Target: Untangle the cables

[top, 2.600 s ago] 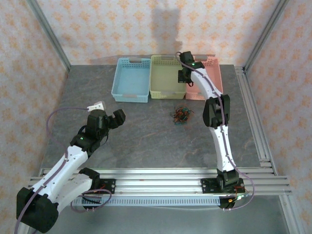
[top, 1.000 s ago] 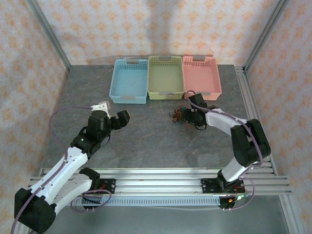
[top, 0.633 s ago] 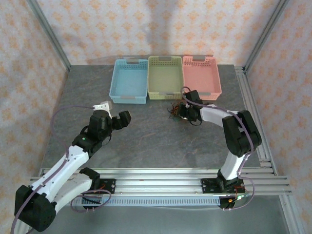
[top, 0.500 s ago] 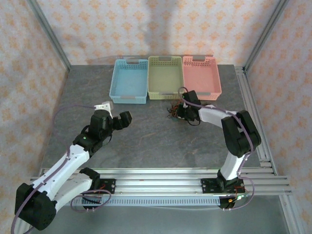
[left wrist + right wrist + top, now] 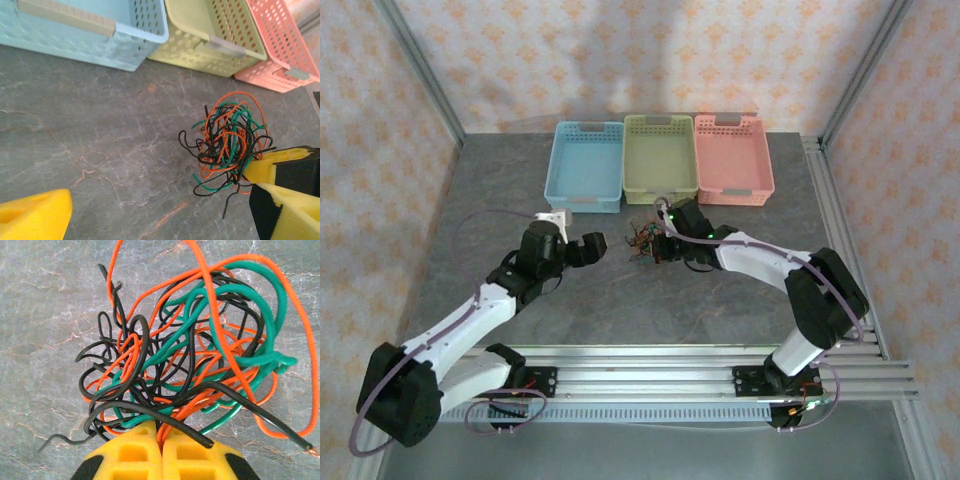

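Observation:
The cables [image 5: 642, 240] are one tangled bundle of thin black, orange and green wires near the middle of the grey table. My right gripper [image 5: 659, 246] is shut on the bundle's right side. In the right wrist view its yellow fingertips [image 5: 161, 439] pinch orange and black strands, and the cables [image 5: 195, 355] fan out ahead of them. My left gripper [image 5: 583, 249] stands open just left of the bundle, apart from it. The left wrist view has the cables [image 5: 227, 142] ahead on the right, with nothing between the left gripper [image 5: 160, 220] fingers.
Three baskets stand in a row at the back: blue [image 5: 585, 204], green [image 5: 660, 196] and pink [image 5: 735, 194]. Aluminium rails [image 5: 650, 362] run along the near edge. A rail [image 5: 840, 240] also lines the right side.
My right gripper has shut on the cable bundle and carried it left, away from the pink basket. My left arm has reached right toward it, still open.

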You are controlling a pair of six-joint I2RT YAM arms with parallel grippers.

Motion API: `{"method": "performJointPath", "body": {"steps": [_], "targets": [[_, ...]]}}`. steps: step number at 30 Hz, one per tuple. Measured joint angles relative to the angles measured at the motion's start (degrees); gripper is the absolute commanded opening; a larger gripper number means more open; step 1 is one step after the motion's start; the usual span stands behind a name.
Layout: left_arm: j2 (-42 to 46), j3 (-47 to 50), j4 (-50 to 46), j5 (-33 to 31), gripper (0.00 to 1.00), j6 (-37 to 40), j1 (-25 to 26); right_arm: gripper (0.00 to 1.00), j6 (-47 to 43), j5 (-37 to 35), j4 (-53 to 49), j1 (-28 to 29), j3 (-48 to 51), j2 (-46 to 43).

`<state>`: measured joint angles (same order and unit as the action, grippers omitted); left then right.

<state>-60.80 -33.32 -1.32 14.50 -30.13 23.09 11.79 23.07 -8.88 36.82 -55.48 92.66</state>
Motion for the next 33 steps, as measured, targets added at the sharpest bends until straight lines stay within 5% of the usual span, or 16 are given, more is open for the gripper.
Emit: {"method": "performJointPath", "body": {"steps": [4,8,15,25,33], "targets": [[-5.2,-0.9,1.3,2.8,0.90,0.0,1.6,0.09,-0.5,0.2,0.3,-0.1,0.0,4.2],[-10.1,-3.1,1.9,4.2,0.89,0.2,4.6,0.38,-0.4,0.3,0.4,-0.1,0.0,5.7],[-17.5,-6.5,2.7,5.3,0.83,1.0,6.6,0.57,-0.6,-2.5,2.1,-0.1,2.6,1.7],[-23.3,-11.6,2.5,5.6,0.80,2.1,8.4,0.59,4.9,-8.1,9.9,-8.0,10.9,-9.2],[-35.7,-31.3,-3.4,2.9,0.74,6.4,8.4,0.58,6.2,-8.8,11.1,-8.1,11.3,-9.2]]}}
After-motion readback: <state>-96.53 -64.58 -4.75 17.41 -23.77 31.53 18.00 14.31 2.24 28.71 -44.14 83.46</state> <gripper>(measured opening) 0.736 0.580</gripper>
